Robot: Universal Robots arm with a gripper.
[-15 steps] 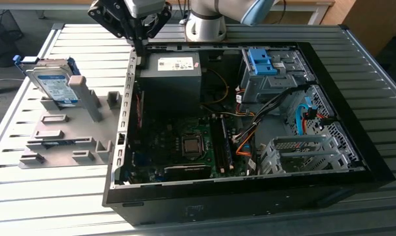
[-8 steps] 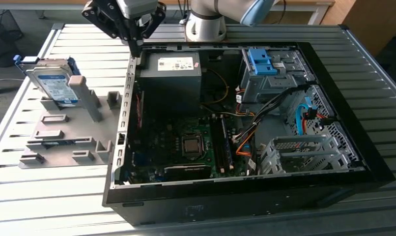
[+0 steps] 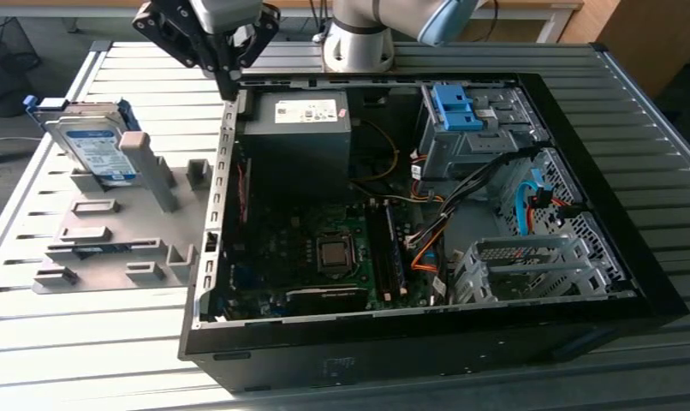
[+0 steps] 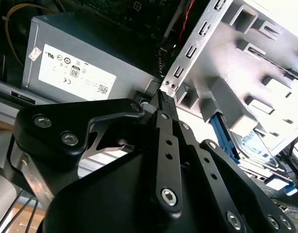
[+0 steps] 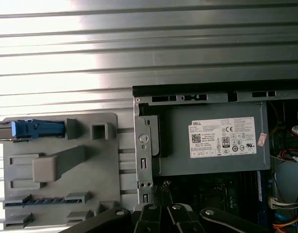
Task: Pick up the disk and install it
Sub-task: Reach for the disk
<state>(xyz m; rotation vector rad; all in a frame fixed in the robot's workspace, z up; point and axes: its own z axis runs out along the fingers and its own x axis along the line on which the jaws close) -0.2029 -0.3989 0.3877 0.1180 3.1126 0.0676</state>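
Observation:
The disk (image 3: 94,147), silver with a white-and-blue label and blue rails, stands on edge in the grey fixture (image 3: 116,253) at the exterior view's left. In the first wrist view the disk (image 5: 36,128) is seen edge-on as a blue strip, and in the second wrist view the disk (image 4: 256,145) sits behind a fixture post. My gripper (image 3: 229,84) hangs over the left wall of the open computer case (image 3: 214,197), apart from the disk. Its black fingers (image 4: 163,104) are shut together with nothing between them, and their tips (image 5: 161,191) sit near the case's metal edge.
The dark grey power supply (image 3: 303,128) with a white sticker lies inside the case just beside the gripper. A blue latch piece (image 3: 457,107) tops the drive bay at the far right; a metal drive cage (image 3: 528,265) and cables (image 3: 437,231) lie nearer. A slatted metal table (image 3: 94,342) carries everything.

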